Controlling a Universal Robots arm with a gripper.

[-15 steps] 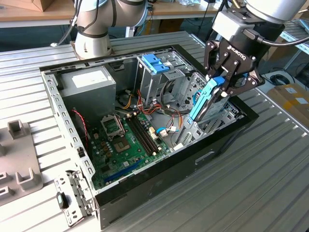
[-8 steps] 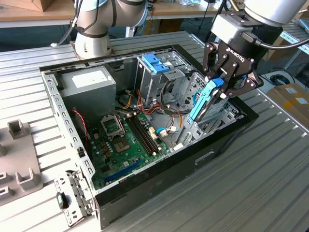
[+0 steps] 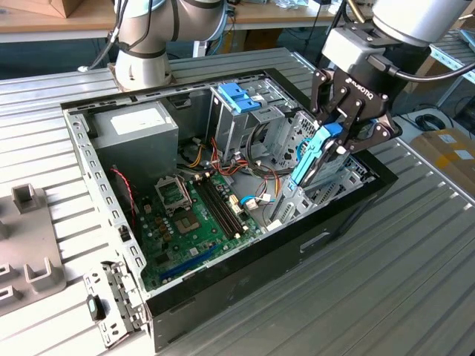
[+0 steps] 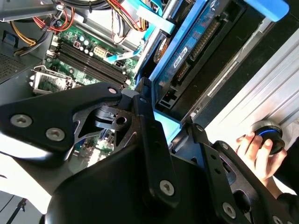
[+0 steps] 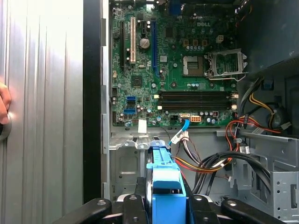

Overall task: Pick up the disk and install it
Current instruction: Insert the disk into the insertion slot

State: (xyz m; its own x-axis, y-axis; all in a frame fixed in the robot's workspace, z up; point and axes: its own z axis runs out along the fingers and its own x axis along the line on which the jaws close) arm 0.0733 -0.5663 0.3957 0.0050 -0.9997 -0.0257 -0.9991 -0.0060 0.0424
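In the exterior view the disk [image 3: 310,162], edged by its light-blue carrier frame, stands on edge and tilted in the drive bay at the right end of the open computer case [image 3: 245,278]. My gripper [image 3: 335,135] is shut on the carrier's upper end. The first wrist view has the blue carrier [image 5: 166,184] between my black fingers [image 5: 134,205], gripper [image 5: 166,205] above the bay. In the second wrist view the disk's dark face and blue edge [image 4: 198,44] run away from my gripper [image 4: 167,125] into the bay.
A bare blue bracket [image 3: 239,96] sits in the upper drive cage. The grey power supply [image 3: 137,122] and green motherboard [image 3: 194,216] fill the case, with loose cables [image 3: 252,182] beside the bay. A person's hand [image 4: 256,150] rests on a round device outside the case. Grey fixtures [image 3: 30,248] lie at the exterior view's left.
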